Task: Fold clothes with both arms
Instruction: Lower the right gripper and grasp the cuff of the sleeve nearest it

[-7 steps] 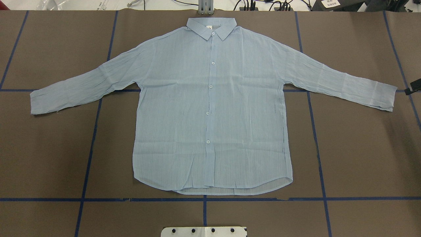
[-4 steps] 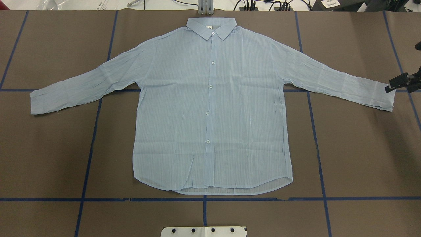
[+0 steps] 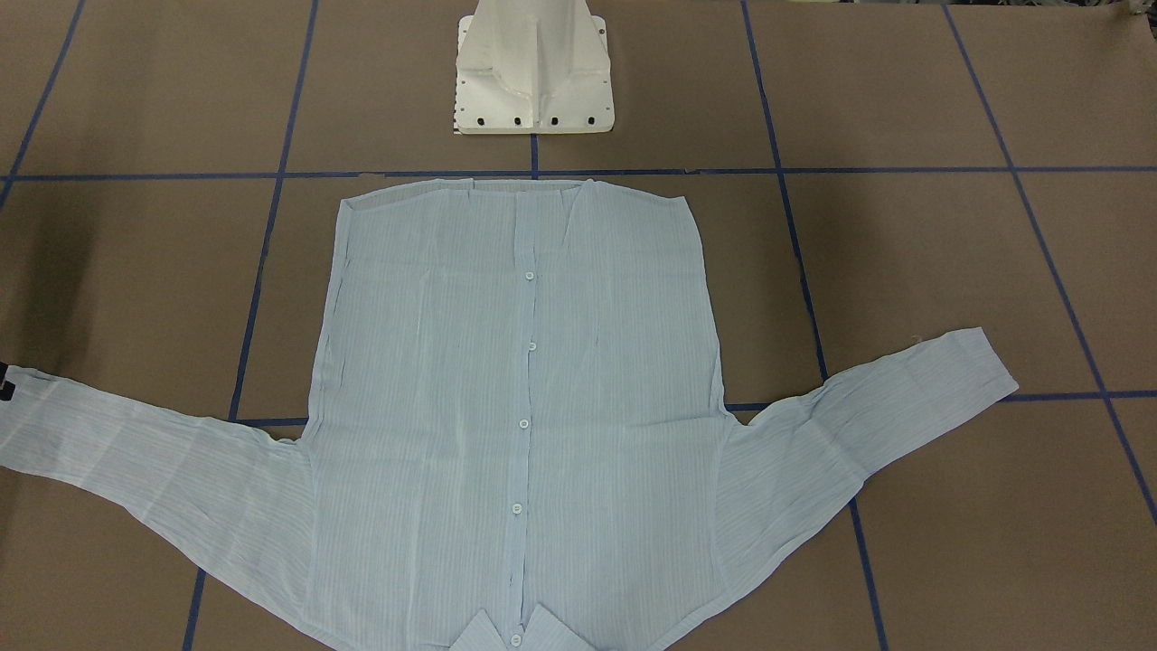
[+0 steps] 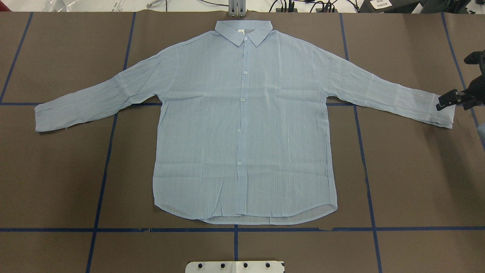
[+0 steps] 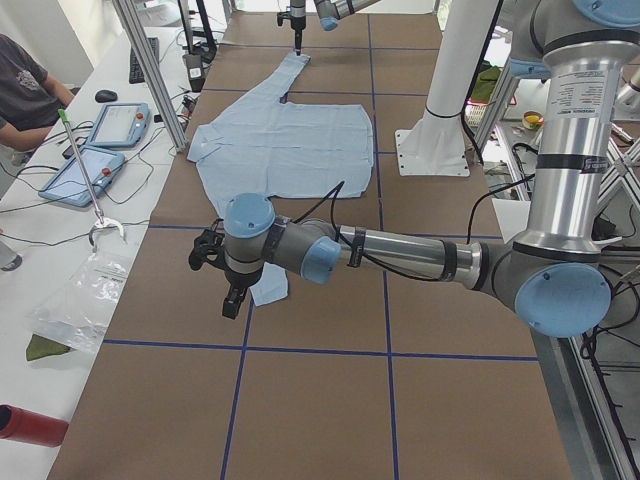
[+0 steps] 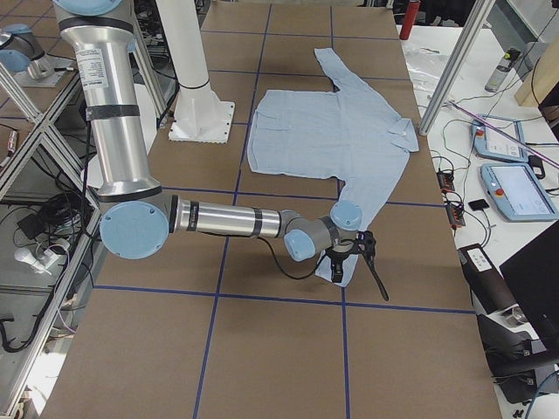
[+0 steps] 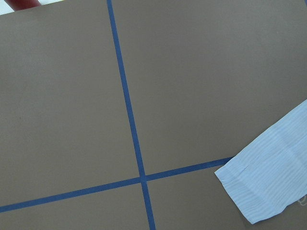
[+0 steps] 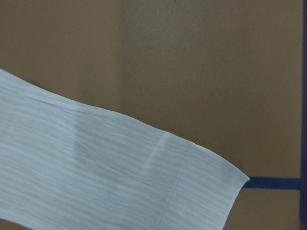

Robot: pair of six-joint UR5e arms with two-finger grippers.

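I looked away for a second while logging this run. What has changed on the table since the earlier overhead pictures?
The right gripper has come in from the right edge of the table, moving leftward in the overhead view. It now hangs over the cuff of the shirt. It has not gripped the cuff yet. The shirt lies flat and spread out, as before.
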